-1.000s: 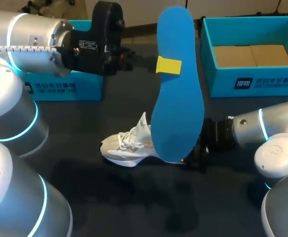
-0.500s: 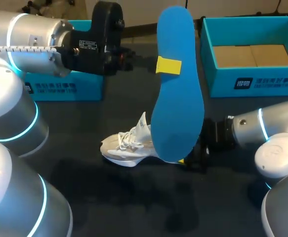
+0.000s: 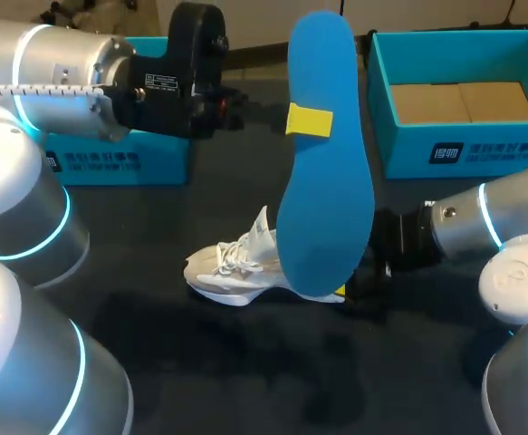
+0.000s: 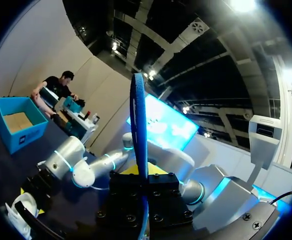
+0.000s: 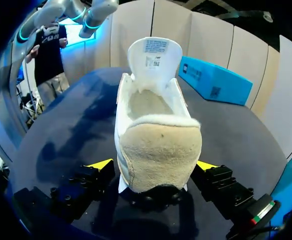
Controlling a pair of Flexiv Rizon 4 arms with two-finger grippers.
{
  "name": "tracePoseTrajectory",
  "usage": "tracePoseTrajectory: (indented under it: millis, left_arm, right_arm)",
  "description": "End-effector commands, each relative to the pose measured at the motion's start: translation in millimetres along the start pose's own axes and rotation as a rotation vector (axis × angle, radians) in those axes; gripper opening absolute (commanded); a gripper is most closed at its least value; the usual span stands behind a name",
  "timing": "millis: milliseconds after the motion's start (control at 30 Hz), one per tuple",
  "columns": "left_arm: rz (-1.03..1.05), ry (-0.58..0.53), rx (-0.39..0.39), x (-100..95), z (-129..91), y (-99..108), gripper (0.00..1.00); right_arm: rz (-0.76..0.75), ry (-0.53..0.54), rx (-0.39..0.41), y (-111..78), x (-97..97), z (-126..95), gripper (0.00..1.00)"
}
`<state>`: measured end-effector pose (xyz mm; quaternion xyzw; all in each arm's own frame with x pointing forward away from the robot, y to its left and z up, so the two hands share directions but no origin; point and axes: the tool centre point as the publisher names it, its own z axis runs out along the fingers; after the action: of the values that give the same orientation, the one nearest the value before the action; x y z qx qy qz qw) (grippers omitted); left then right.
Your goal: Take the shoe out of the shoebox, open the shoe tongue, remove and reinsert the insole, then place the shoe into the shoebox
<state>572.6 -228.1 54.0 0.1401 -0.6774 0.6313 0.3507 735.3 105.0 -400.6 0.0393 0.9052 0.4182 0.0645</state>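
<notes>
Insole (image 3: pixel 322 181) stands upright above the shoe (image 3: pixel 232 267), pinched by the left gripper (image 3: pixel 307 120) probably for putting it back, while the right gripper (image 5: pixel 153 167) is open around the shoe's heel.

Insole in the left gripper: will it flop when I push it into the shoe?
The insole stands upright from the left gripper without drooping, so it is probably fairly stiff. Edge-on it looks thin, so likely light and may buckle if its tip jams. The right gripper is open around the shoe's heel, not steadying it.
</notes>
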Motion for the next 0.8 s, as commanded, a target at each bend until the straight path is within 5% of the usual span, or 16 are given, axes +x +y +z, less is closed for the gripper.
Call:
tracePoseTrajectory:
  millis: [33,800]
  left_arm:
    - [0.000,-0.001,0.002,-0.4,1.3,1.2,0.00]
    - [0.000,-0.001,0.002,-0.4,1.3,1.2,0.00]
  right_arm:
    - [0.011,-0.002,0.118,6.8,0.5,-10.9,1.00]
    - [0.015,-0.054,0.405,39.2,-4.7,-45.0,1.00]
